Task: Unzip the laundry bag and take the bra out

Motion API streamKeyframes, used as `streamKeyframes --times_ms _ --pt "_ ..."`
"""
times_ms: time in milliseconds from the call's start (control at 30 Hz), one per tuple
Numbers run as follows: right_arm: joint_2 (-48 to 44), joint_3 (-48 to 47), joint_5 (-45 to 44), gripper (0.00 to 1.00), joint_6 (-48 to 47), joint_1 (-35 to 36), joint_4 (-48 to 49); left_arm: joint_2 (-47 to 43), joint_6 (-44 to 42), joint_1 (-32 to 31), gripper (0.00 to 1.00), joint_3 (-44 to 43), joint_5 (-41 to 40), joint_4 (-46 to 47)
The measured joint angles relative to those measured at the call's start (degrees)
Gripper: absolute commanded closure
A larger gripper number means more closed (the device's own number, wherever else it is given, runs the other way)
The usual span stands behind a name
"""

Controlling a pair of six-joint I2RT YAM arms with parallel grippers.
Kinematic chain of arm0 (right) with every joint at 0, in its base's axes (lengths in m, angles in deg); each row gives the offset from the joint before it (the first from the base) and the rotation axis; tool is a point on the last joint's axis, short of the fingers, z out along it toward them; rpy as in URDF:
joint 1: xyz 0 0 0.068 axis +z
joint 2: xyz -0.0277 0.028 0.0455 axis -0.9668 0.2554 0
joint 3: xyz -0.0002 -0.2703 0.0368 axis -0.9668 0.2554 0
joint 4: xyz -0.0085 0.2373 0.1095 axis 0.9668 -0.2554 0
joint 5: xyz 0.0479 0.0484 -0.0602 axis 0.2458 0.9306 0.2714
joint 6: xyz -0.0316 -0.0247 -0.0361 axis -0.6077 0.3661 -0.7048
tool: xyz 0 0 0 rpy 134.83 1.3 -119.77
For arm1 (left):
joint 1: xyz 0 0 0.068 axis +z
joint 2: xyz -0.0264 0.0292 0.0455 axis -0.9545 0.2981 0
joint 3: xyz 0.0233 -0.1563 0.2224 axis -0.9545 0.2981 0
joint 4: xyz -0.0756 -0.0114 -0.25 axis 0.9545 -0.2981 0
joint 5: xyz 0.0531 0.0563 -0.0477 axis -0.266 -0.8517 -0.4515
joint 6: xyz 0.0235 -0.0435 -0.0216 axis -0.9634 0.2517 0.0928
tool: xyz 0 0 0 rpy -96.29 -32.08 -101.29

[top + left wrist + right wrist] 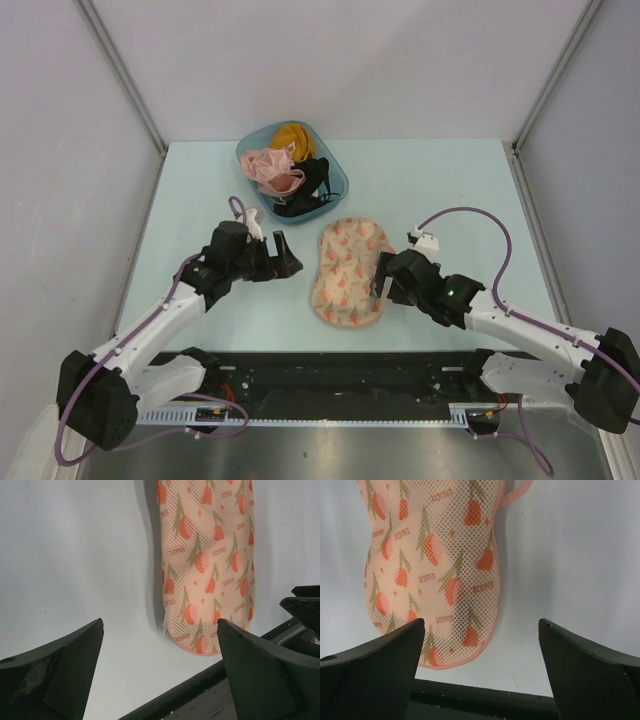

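Laundry bag [349, 272] lies flat on the table [450, 190] between my arms, long axis running near-to-far; I note the right gripper [385, 278] just beside its right edge, the left gripper [285, 256] farther off its left, both spread wide and empty.

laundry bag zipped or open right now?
Looks zipped: bag lies flat, pink rim shows no gap in any view, nothing poking out.
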Motion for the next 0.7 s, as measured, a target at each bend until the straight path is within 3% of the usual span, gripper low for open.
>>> streamKeyframes --times_ms 433,700 --pt "1.03 0.94 -0.42 0.00 1.99 1.14 -0.98 0.85 -0.13 0.00 0.00 0.00 1.27 0.09" --pt "-5.07 10.97 2.34 0.01 5.18 1.81 2.58 1.42 -0.13 0.00 0.00 0.00 1.60 0.48"
